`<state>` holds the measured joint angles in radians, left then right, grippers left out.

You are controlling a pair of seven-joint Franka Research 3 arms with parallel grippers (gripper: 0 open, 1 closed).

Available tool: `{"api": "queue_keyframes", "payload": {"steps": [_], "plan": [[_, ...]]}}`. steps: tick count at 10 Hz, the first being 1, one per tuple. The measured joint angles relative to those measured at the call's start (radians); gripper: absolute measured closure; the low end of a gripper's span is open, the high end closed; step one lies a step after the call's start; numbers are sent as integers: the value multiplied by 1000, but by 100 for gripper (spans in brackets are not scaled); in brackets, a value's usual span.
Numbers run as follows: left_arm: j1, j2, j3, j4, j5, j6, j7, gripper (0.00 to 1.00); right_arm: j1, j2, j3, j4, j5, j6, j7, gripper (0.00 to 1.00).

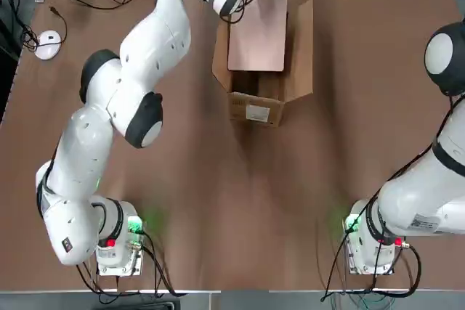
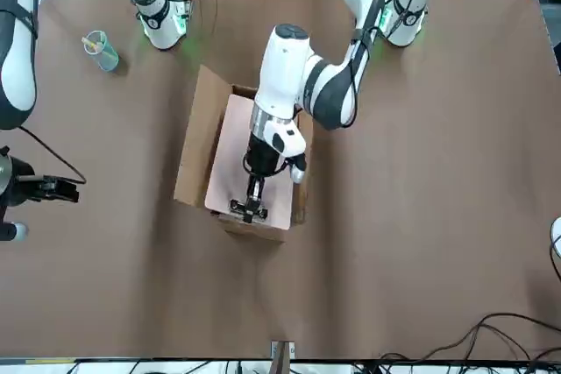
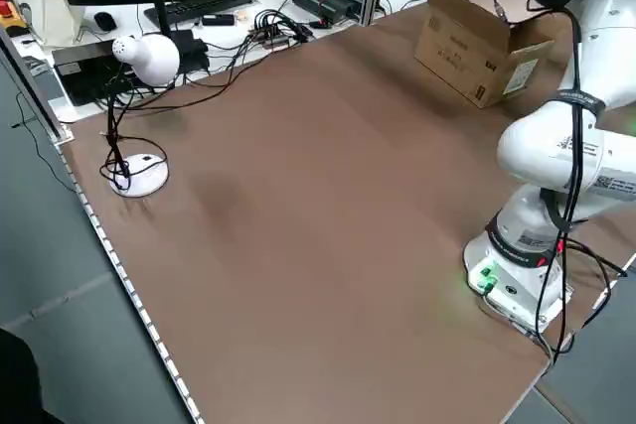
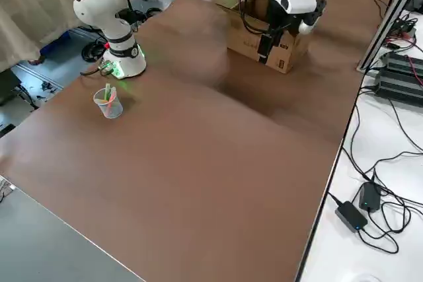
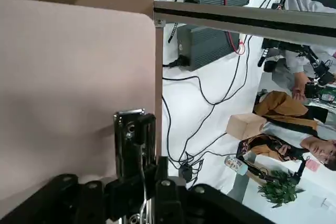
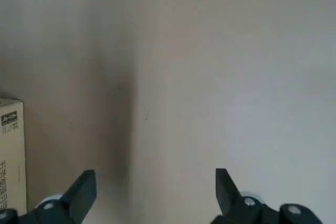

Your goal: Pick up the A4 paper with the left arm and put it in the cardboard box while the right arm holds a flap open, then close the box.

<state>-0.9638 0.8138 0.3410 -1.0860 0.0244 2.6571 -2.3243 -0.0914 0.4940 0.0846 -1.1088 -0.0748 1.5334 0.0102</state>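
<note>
- Brown corrugated board makes up the cardboard box [image 1: 256,92], which stands on the table [image 1: 240,201] with its top open, its long flaps raised and its white-labelled end facing the arms' bases.
- Over that opening lies the A4 paper [image 1: 258,34], a pale tan-pink sheet that covers most of the box's length and slopes toward the labelled end, with its far short edge highest.
- The left claw [image 2: 250,208] hangs at the box's far end, clamped together on the dark clip [image 5: 134,137] at the sheet's short edge; a hold at the clip probably lets the stiff sheet be steered lengthwise between the flaps.
- The left arm [image 1: 131,99] reaches diagonally across the table to the box, its wrist bent down over the far end, so the sheet is aligned with the box's long axis.
- The sheet appears to be going in rather than resting inside; whether its low edge touches the box floor cannot be told.
- The right arm [image 1: 436,172] stays well apart from the box, on the labelled end's right in the top view.
- The right claw [image 6: 155,195] has its fingers spread wide over bare table, with only a corner of the box at the side of its wrist view, so it holds no flap.
- The flaps stand open by themselves.
- A clear cup [image 2: 102,50] sits well apart from the box, near the right arm's base.
</note>
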Motion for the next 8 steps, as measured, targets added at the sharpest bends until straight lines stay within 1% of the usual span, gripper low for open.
{"api": "queue_keyframes", "payload": {"steps": [3, 8], "plan": [[-23, 14, 0, 0, 0, 1, 0, 97, 0, 0, 0, 0, 0, 1, 0, 0], [-35, 44, 0, 0, 0, 5, 0, 97, 0, 0, 0, 0, 0, 1, 0, 0]]}}
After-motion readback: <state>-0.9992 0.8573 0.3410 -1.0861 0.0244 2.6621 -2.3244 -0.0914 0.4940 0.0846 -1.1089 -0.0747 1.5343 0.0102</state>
